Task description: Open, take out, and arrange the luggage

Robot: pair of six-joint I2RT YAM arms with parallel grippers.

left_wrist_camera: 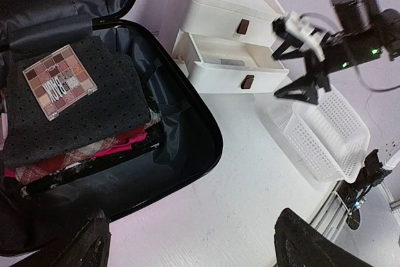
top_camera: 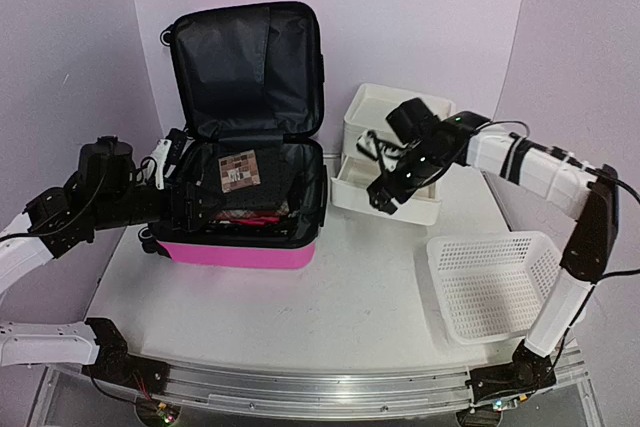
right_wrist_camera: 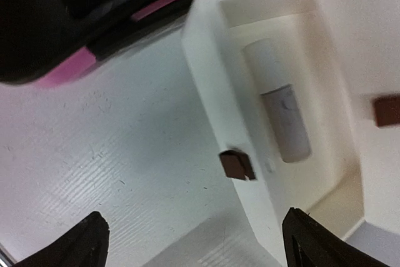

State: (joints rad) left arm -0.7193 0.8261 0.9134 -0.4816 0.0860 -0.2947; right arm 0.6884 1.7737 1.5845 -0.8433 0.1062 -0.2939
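**On the table, a pink suitcase lies open**

On the left back part of the white table [top_camera: 300, 327] sits the pink suitcase [top_camera: 240, 250]. Its lid [top_camera: 245, 67] stands up at the back, and the inside is black. In the bottom half there is a pile of folded clothes. A black dotted cloth [left_wrist_camera: 94, 114] is on top, and pink and red clothes [left_wrist_camera: 109, 149] peek out under it. A little makeup box [left_wrist_camera: 59, 79] with many colored squares lies on the black cloth.

The left gripper [left_wrist_camera: 194, 245] is by the left side of the suitcase, over its rim. Its fingers are spread wide and hold nothing.

Just to the right of the suitcase stands a white drawer box [top_camera: 395, 112]. Its lower drawer [right_wrist_camera: 250, 60] is pulled out. The drawer has a small brown knob [right_wrist_camera: 236, 166], and a white tube [right_wrist_camera: 281, 117] lies inside.

The right gripper [top_camera: 385, 192] hangs in front of that drawer. Its fingers are spread wide too, and nothing is between them.

A white basket [top_camera: 490, 282] with many holes sits near the right front of the table, apart from the drawer box.
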